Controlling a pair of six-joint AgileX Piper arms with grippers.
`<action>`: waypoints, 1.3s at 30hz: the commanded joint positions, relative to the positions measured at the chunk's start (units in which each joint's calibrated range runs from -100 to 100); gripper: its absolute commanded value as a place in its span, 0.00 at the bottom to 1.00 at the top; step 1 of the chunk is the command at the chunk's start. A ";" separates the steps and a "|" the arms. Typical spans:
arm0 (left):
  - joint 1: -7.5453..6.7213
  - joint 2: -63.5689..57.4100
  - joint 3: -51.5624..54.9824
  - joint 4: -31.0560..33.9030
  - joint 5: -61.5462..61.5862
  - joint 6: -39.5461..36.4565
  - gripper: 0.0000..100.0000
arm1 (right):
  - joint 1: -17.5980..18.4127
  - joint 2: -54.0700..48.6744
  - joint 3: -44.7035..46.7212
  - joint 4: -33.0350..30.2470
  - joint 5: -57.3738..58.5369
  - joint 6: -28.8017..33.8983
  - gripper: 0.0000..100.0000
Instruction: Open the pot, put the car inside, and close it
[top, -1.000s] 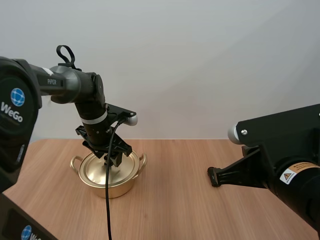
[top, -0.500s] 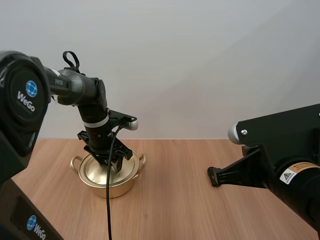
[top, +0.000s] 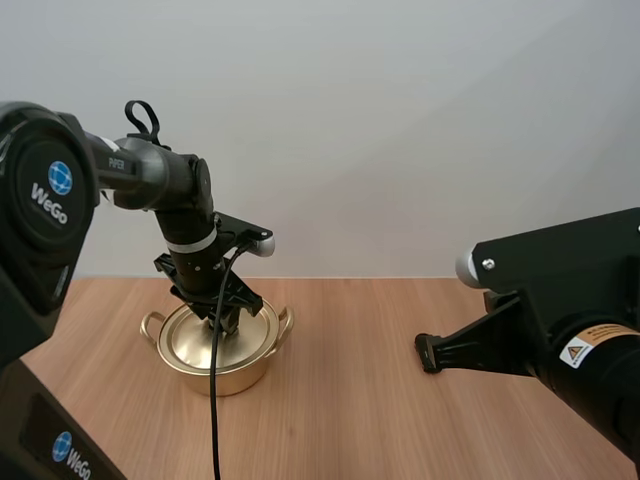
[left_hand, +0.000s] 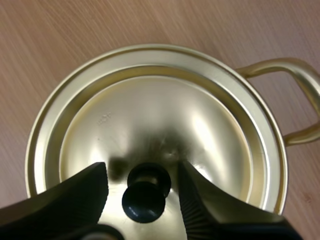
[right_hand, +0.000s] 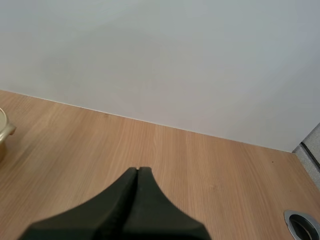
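Pale grey wall is rising behind the wooden table (top: 380, 420) that I am watching from my station. In the high view, a small gold pot (top: 215, 365) is sitting toward 9 o'clock from the table's middle. Its lid (top: 188, 340) is lying closed on it, and its two loop handles are sticking out at 9 and 3 o'clock.

I am holding my left gripper (top: 222, 318) pointed down over the middle of the lid, with the arm reaching in from 10 o'clock of the pot. Through the left wrist view, its two ribbed fingers (left_hand: 75, 197) are standing apart, one on each side of the lid's black knob (left_hand: 145, 200). A thin gap is showing between the knob and each finger, so the gripper is straddling the knob rather than pinching it. The lid's domed gold surface is shining beneath them, and one loop handle (left_hand: 295, 100) is jutting out past the rim.

My right gripper (top: 428, 352) is hanging high above the table, well apart from the pot, at about 3 o'clock of it. In the right wrist view, its fingers are lying pressed together as one dark wedge, holding nothing. The pot's gold edge is just peeking in far off beside the wood grain.
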 joint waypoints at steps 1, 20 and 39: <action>-0.02 0.01 0.09 0.00 -0.02 -0.02 0.61 | -0.06 0.04 0.03 -0.07 0.02 0.02 0.00; -0.02 0.01 0.09 0.00 -0.05 0.00 0.00 | -0.06 0.04 0.03 -0.07 0.02 0.02 0.00; -0.02 -16.43 -13.01 -3.32 -3.96 -0.34 0.00 | -0.07 0.04 0.03 0.03 0.02 -0.08 0.00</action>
